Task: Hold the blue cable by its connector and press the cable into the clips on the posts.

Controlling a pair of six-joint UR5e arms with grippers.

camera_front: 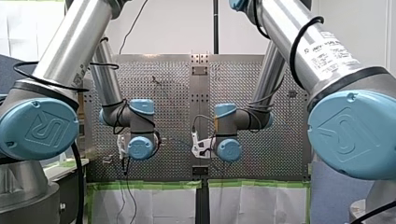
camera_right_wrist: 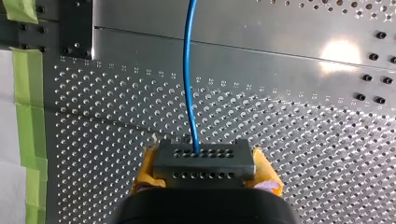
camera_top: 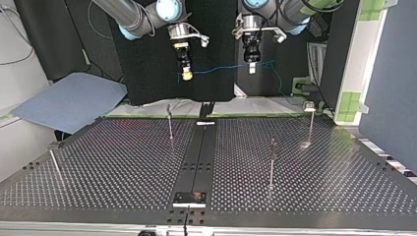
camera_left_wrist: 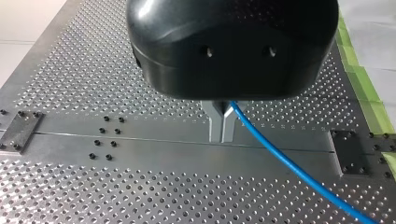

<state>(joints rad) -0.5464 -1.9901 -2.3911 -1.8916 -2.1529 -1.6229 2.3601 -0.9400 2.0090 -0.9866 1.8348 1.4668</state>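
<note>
Upper middle of the top view, the blue cable (camera_top: 221,69) runs taut, well above the table (camera_top: 123,162) — my right end effector (camera_top: 186,74) clamps its connector (camera_right_wrist: 204,163) in yellow pads (camera_right_wrist: 145,170), my left end effector (camera_top: 252,68) pinches the cable farther along — likely so the span meets the posts (camera_top: 272,164) straight.

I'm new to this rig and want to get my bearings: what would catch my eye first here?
A blue cable stretches through the air between the two grippers, well above the table in the top view's middle. My right gripper holds its dark connector between yellow pads, and my left gripper has its metal fingers shut on the cable further along. Thin posts stand on the perforated table below, only one yet holding the cable.
</note>
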